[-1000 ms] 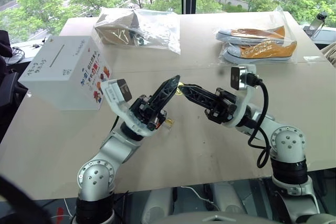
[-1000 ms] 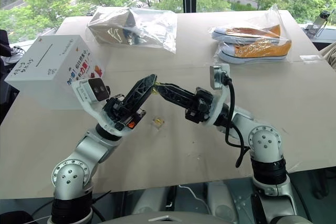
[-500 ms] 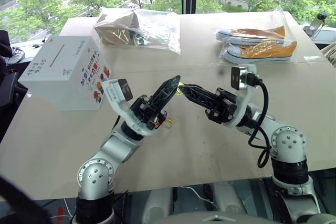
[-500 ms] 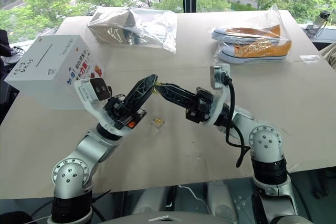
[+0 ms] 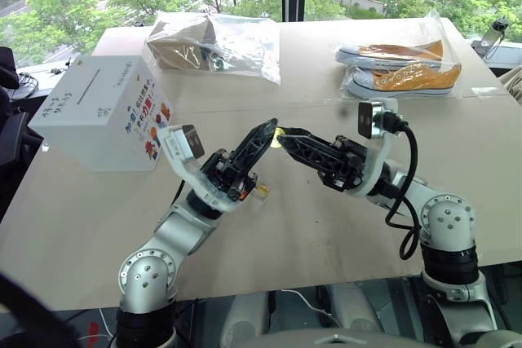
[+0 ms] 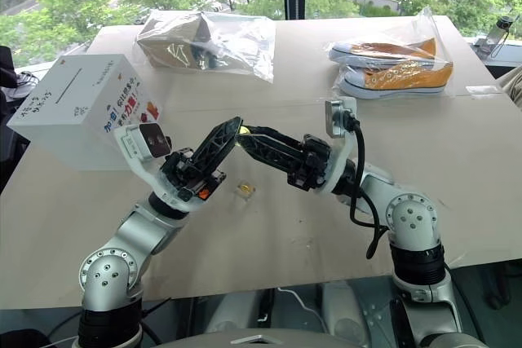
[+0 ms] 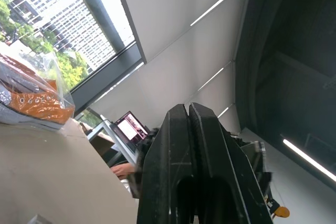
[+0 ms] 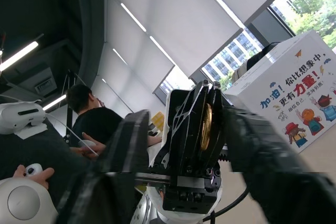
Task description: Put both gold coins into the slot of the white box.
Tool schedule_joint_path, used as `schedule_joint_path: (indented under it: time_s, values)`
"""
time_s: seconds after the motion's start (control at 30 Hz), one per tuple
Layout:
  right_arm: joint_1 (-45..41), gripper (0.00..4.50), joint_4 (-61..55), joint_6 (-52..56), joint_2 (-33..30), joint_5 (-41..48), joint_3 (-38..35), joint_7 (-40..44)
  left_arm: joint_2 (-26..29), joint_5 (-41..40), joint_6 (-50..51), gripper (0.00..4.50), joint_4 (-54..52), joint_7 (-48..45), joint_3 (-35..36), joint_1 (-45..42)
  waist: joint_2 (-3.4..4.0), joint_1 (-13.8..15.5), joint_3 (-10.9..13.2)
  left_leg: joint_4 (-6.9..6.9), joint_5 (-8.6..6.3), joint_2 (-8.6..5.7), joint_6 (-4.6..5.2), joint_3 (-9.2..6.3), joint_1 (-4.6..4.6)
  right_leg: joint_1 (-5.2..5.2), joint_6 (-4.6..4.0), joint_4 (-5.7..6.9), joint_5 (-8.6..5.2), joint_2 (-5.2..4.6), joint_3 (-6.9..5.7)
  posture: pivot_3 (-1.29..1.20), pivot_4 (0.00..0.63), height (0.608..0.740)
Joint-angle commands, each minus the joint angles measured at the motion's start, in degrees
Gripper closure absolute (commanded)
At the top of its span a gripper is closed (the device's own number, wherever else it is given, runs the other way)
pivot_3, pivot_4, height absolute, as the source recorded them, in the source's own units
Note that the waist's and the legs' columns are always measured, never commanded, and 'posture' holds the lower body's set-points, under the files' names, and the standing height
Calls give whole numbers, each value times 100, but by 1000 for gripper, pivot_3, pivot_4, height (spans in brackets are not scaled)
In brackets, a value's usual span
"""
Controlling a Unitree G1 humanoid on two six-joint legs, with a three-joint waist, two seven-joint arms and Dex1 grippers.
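While hovering right of the white box (image 5: 102, 109):
left claw (image 5: 272, 127): clamped on gold coin (image 8: 208, 127)
right claw (image 5: 285, 135): fingers spread around it
second coin (image 6: 244, 191): on table (image 5: 326, 226)

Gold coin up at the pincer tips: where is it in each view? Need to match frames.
Left eye view: coin near centre, at the left pincer tip.
Right eye view: left of centre, at the same tip.
Left wrist view: not visible; the shut fingers hide it.
Right wrist view: centre, nearly edge-on between black fingers.
Shared landmark: the left pincer's shut fingers.
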Motion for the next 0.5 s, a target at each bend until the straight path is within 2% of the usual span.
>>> schedule_joint_path:
  time_s: [0.03, 0.13, 0.27, 0.4, 0.5]
  values:
    - [-47, 1284, -120, -94, -7, 133, -123, -43, 112, 80, -87, 4500, -163, -11, 174, -93, 0, 0, 0, 0, 0, 0, 0, 0, 0, 0, 0, 0, 0, 0, 0, 0, 150, 740]
    - [-78, 1284, -49, -252, -185, -308, -191, 91, 410, 120, -176, 4500, -106, 111, 576, -279, 0, 0, 0, 0, 0, 0, 0, -1, 0, 0, 0, 0, 0, 0, -1, 0, 150, 740]
    - [-305, 1284, 131, -964, -582, -1570, -94, 717, 1274, 634, -253, 4500, 111, 425, 1290, -776, 3, 1, 5, 1, 0, 0, 0, -5, -1, -1, 0, 1, 0, 1, -7, 0, 150, 740]
    - [-773, 1284, 392, -1758, -1167, -2972, 317, 1557, 2593, 1571, -44, 4500, 638, 943, 1906, -1414, 7, -10, 12, -2, 0, -2, 0, -2, -1, -5, 27, 0, -7, 4, -5, 0, 150, 740]
    - [-1105, 1284, 647, -2279, -1310, -3643, 478, 1922, 3401, 2389, 166, 4500, 1089, 1313, 2079, -1706, 5, -21, 18, -17, 1, -4, -1, -1, -11, -24, 36, -1, -1, 7, -3, 0, 150, 740]
